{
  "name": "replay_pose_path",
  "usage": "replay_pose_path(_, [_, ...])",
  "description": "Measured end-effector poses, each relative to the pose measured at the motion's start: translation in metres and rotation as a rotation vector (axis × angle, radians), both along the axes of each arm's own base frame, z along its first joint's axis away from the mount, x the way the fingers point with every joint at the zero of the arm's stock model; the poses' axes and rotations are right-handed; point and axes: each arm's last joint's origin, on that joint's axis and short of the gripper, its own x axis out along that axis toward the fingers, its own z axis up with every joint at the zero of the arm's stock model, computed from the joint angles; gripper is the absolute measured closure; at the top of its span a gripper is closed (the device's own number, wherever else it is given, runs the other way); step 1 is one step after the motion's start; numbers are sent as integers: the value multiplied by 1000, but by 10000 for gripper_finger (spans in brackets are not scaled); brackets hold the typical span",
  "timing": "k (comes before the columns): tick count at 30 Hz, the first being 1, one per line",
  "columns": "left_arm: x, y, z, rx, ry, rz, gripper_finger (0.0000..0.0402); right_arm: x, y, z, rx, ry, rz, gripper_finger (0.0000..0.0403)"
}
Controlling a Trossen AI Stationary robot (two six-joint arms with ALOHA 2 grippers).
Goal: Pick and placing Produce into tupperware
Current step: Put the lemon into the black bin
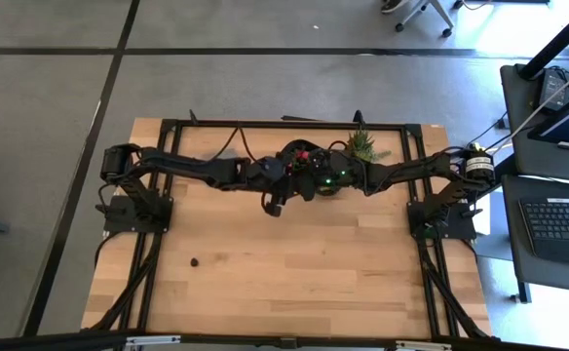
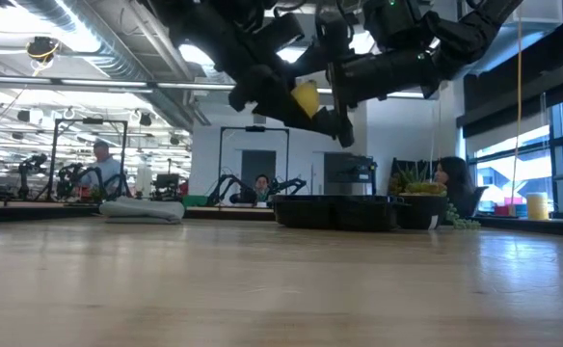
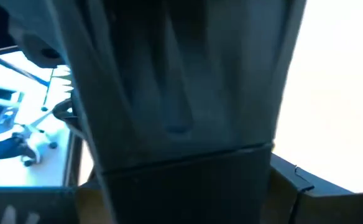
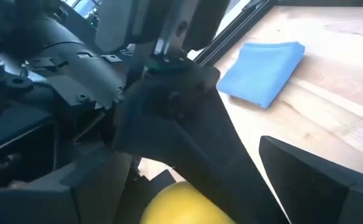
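Left pincer (image 2: 310,114) looked clenched on yellow lemon (image 2: 305,98), raised well above black tray (image 2: 335,212) (tray lay below pincer). Right pincer (image 1: 316,185) waited just beside, fingers spread wide. Lemon seemed light, hard, smooth; you needed grip across its middle, otherwise slip.

one lemon (image 2: 305,97); two arms
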Motion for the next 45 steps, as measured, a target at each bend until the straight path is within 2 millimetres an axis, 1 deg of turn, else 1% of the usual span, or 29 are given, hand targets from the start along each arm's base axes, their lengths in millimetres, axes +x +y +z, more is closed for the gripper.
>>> replay_pose_path(3, [0,1,0,11,1,20,210,0,0,0,0,-1,1,48])
replay_pose_path(6, [-1,2,1,10,-2,31,210,0,1,-2,-2,20,18,47])
replay_pose_path(12, [-8,3,6,23,16,89,195,-2,3,-4,6,49,40,47])
replay_pose_path(17, [-10,3,10,20,5,87,211,-3,3,2,-19,24,49,52])
replay_pose_path(21, [-10,3,10,15,7,91,211,-4,3,2,-21,32,50,80])
replay_pose_path(26, [-10,3,10,1,4,101,194,-4,4,2,-40,27,58,134])
replay_pose_path(30, [-9,3,10,0,-1,100,206,-4,3,1,-53,34,57,187])
replay_pose_path(31, [-9,3,10,0,-1,99,210,-4,3,1,-59,35,58,193])
replay_pose_path(35, [-9,3,10,1,-2,100,209,-4,3,1,-71,34,61,193])
replay_pose_path(40, [-8,1,10,3,-11,95,179,-4,4,3,-87,17,75,193])
replay_pose_path(45, [-10,1,8,4,12,100,171,-4,4,3,-101,14,79,193])
